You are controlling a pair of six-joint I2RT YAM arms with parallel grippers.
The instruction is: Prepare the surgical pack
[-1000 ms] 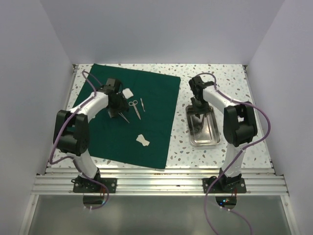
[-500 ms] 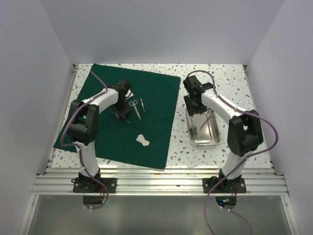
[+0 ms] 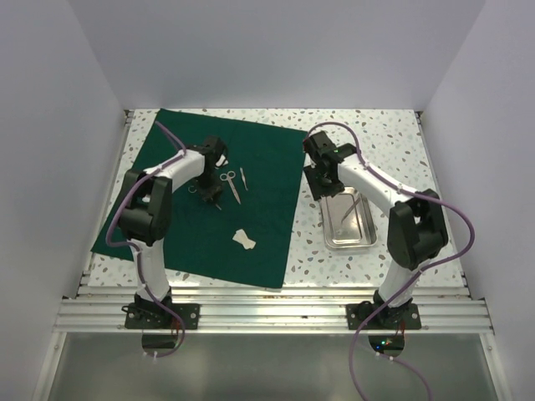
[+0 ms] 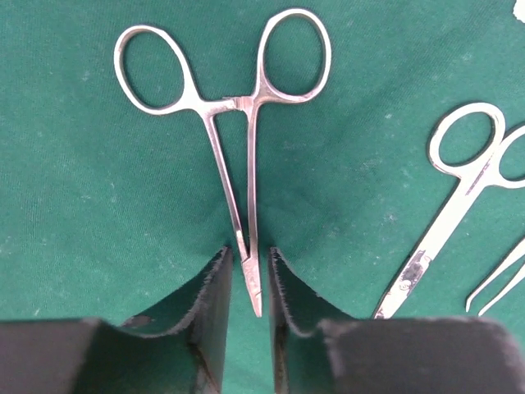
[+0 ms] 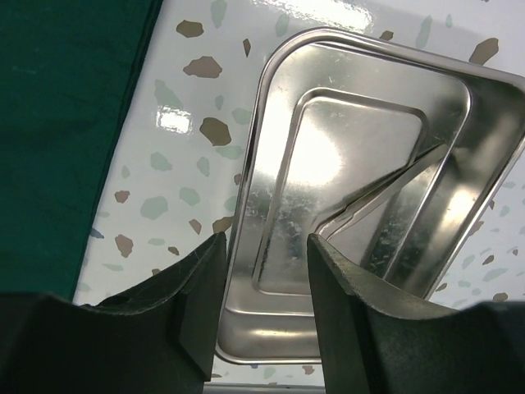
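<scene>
The dark green drape (image 3: 226,200) lies spread flat on the table. On it lie steel forceps (image 4: 238,156), scissors (image 3: 230,185), tweezers (image 3: 243,177) and a white gauze piece (image 3: 244,240). My left gripper (image 4: 248,258) is low over the drape, its jaws narrowly open on either side of the forceps' tip, with a gap on each side. The scissors (image 4: 455,209) lie just to its right. The steel tray (image 3: 349,238) stands on the bare table right of the drape and holds one slim instrument (image 5: 385,185). My right gripper (image 5: 264,242) is open and empty above the tray's (image 5: 271,148) end.
The terrazzo tabletop (image 3: 393,134) is bordered by white walls at the back and sides. A metal rail (image 3: 267,313) with both arm bases runs along the near edge. The drape's right edge (image 5: 123,131) lies close to the tray.
My right gripper has lifted out of the tray and moved left toward the drape, leaving the slim instrument in the tray. My left arm has come down and now sits over the forceps.
</scene>
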